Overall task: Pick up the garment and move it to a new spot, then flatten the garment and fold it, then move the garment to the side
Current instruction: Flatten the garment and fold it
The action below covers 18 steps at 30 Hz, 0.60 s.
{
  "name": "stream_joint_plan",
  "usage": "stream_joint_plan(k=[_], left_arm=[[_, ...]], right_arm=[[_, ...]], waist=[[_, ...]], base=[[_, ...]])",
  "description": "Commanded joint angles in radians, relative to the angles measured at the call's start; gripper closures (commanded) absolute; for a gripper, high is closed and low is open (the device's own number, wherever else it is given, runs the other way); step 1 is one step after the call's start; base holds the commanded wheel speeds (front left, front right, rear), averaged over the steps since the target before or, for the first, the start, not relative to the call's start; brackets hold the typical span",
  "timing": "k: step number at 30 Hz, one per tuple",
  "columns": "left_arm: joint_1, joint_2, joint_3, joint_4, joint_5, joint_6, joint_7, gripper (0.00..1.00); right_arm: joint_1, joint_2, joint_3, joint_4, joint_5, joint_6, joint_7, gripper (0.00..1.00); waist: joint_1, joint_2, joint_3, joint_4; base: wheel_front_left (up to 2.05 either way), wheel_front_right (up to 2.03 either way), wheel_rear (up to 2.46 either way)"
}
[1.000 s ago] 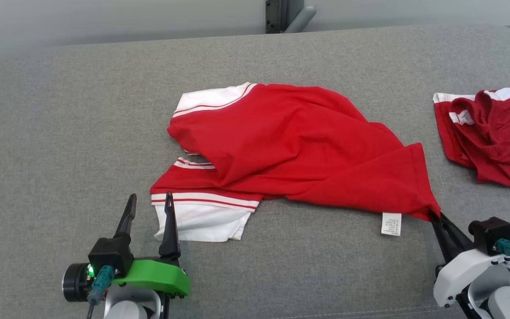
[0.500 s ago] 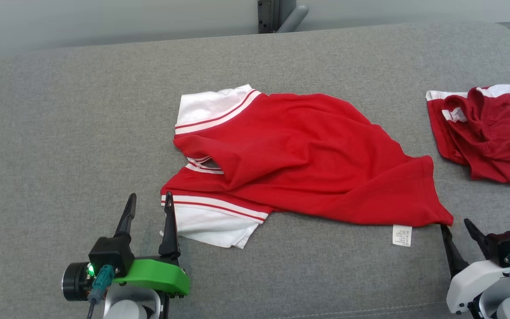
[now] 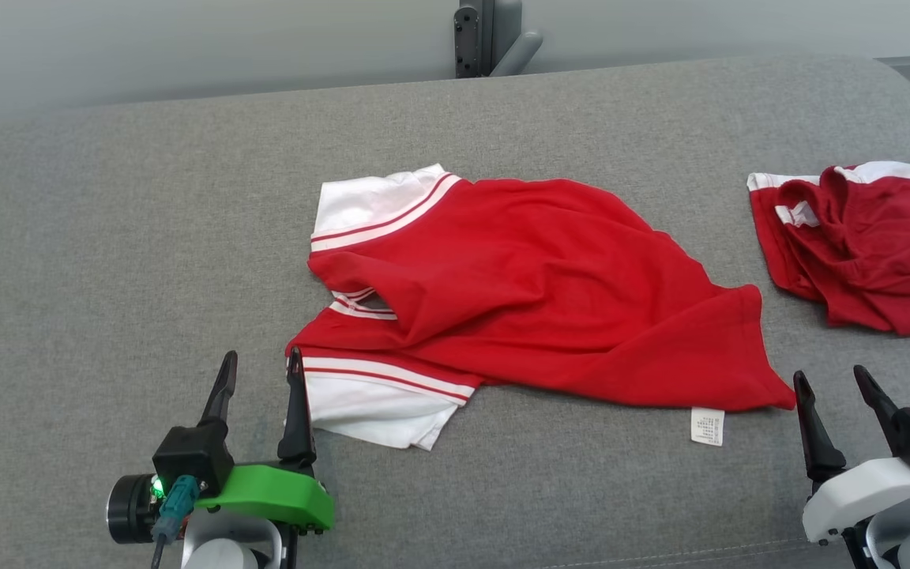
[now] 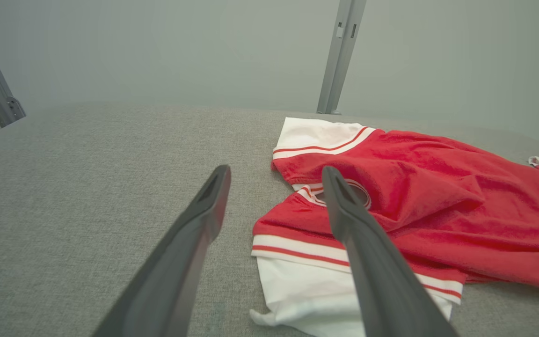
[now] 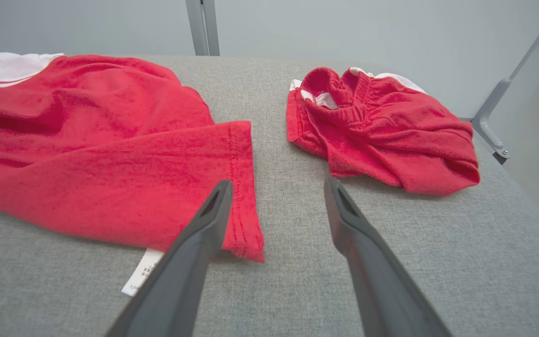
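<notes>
1. The wide grey fabric cushion [image 3: 107, 237] carries everything. The red short-sleeved shirt with white striped sleeves [image 3: 534, 292] lies on its middle, spread but wrinkled, hem to the right.
2. The crumpled red shorts with white trim [image 3: 858, 245] lie at the far right, apart from it.
3. My right gripper [image 3: 829, 373] has released the near-right hem corner it pinched a second ago. Its jaws now stand apart just beside that corner. I judge the moving step finished and flattening next.
4. My left gripper [image 3: 261, 356] has its jaws apart at the near white sleeve.
5. The small white care label [image 3: 706, 427] peeks from under the hem.
</notes>
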Motion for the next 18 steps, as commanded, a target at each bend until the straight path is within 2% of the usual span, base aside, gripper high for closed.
stream_joint_plan(k=[1, 8, 11, 18], left_arm=[[0.01, 0.002, 0.002, 0.002, -0.006, 0.001, -0.003, 0.0], [0.021, 0.002, -0.009, 0.025, -0.023, -0.017, -0.003, 0.0], [0.032, 0.002, -0.012, 0.044, -0.023, -0.028, -0.003, 0.0], [0.065, 0.002, 0.002, 0.066, -0.011, -0.054, -0.003, 0.0]], right_arm=[[0.014, 0.001, -0.005, -0.015, -0.001, -0.001, 0.003, 0.0], [0.027, 0.041, -0.034, -0.132, -0.028, -0.001, 0.021, 0.0], [0.038, 0.079, -0.047, -0.172, -0.038, -0.001, 0.021, 0.0], [0.06, 0.14, -0.064, -0.21, -0.055, -0.001, 0.014, 0.0]], waist=[[0.0, 0.0, -0.009, -0.005], [0.0, 0.0, -0.052, -0.009], [0.0, 0.0, -0.077, -0.005], [0.0, 0.0, -0.113, 0.008]], base=[[0.0, 0.0, 0.0], [0.0, 0.0, 0.0], [0.0, 0.0, 0.0], [0.0, 0.0, 0.0]])
